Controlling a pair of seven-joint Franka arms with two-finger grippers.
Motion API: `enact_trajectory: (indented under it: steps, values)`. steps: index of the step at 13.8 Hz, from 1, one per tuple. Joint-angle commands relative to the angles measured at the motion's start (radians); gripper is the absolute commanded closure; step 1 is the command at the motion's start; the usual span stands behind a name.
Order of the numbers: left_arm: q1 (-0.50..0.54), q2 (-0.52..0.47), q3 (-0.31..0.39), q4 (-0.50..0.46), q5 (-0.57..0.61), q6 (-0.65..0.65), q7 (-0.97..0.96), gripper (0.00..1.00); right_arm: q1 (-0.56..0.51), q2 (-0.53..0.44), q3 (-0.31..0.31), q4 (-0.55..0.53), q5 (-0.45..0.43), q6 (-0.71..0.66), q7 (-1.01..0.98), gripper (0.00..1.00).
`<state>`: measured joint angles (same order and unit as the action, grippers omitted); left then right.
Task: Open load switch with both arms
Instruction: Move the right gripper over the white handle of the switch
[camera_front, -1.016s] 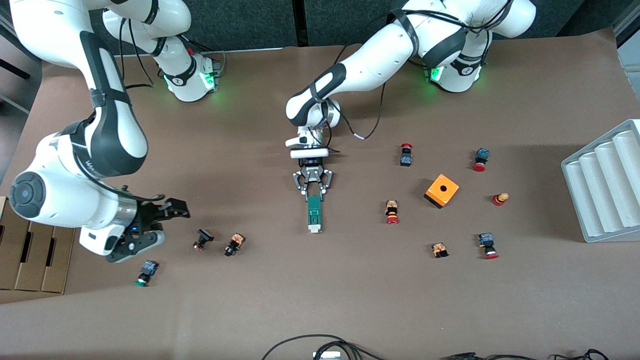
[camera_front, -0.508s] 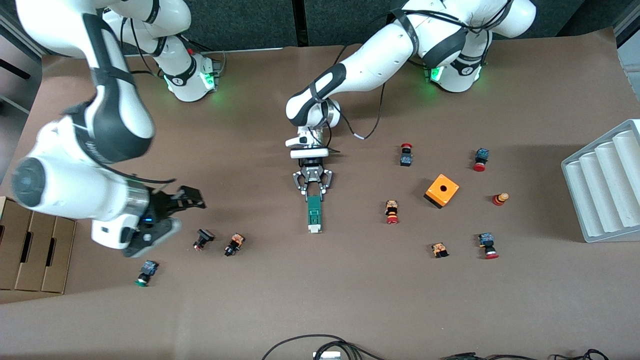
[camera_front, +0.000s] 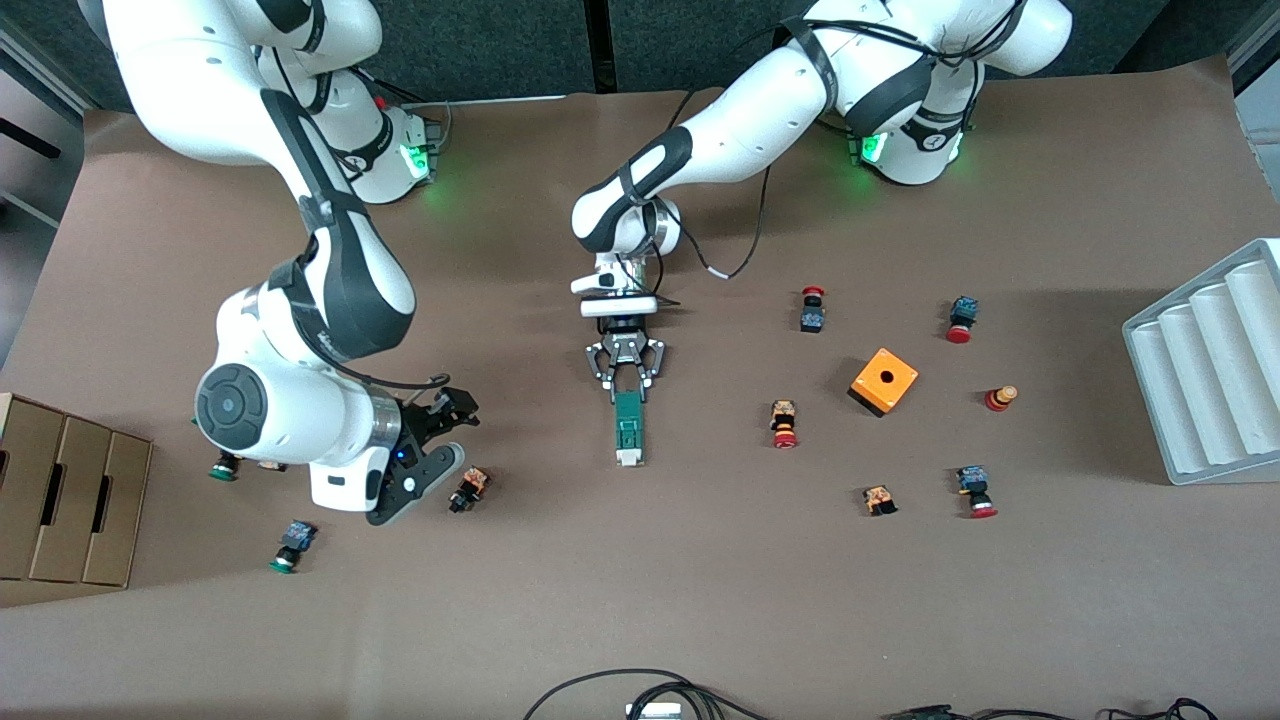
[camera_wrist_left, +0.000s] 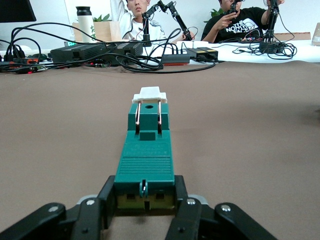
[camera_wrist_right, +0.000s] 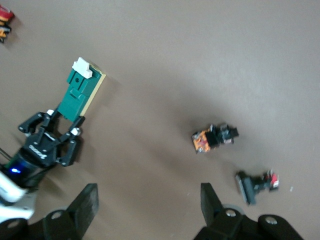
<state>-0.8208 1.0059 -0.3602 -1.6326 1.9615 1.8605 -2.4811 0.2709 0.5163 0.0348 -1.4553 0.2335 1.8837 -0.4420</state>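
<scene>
The load switch (camera_front: 628, 430) is a narrow dark green block with a white end piece, lying flat mid-table with the white end toward the front camera. My left gripper (camera_front: 627, 384) is shut on its other end. In the left wrist view the fingers (camera_wrist_left: 106, 201) press both sides of the load switch (camera_wrist_left: 145, 160), with the left gripper (camera_wrist_left: 145, 199) low at the table. My right gripper (camera_front: 452, 436) hovers open and empty toward the right arm's end, apart from the switch. The right wrist view shows the right gripper (camera_wrist_right: 149, 202) spread wide over bare table, with the load switch (camera_wrist_right: 80, 95) farther off.
An orange-and-black push button (camera_front: 468, 488) lies beside the right gripper; a green-capped one (camera_front: 291, 545) lies nearer the camera. Several red-capped buttons and an orange cube (camera_front: 884, 381) sit toward the left arm's end, beside a white ribbed tray (camera_front: 1210, 370). Cardboard box (camera_front: 60, 500) at the table edge.
The right arm has swung in from the table's edge toward the middle, carrying its open gripper closer to the load switch and over a small black button. The left arm and switch have not moved.
</scene>
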Motion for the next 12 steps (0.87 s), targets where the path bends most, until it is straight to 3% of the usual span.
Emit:
enact_trajectory:
  steps: [1,7,12]
  values:
    - [-0.004,0.026,0.007,0.036,0.01,0.025,0.025,0.58,0.033,0.057,-0.007,0.03,-0.016,0.057,-0.095,0.09]
    - [-0.004,0.026,0.007,0.036,0.01,0.025,0.024,0.58,0.12,0.122,-0.01,0.033,-0.02,0.19,-0.144,0.09]
    - [-0.003,0.026,0.007,0.036,0.01,0.025,0.028,0.57,0.186,0.179,-0.018,0.043,-0.022,0.313,-0.329,0.09]
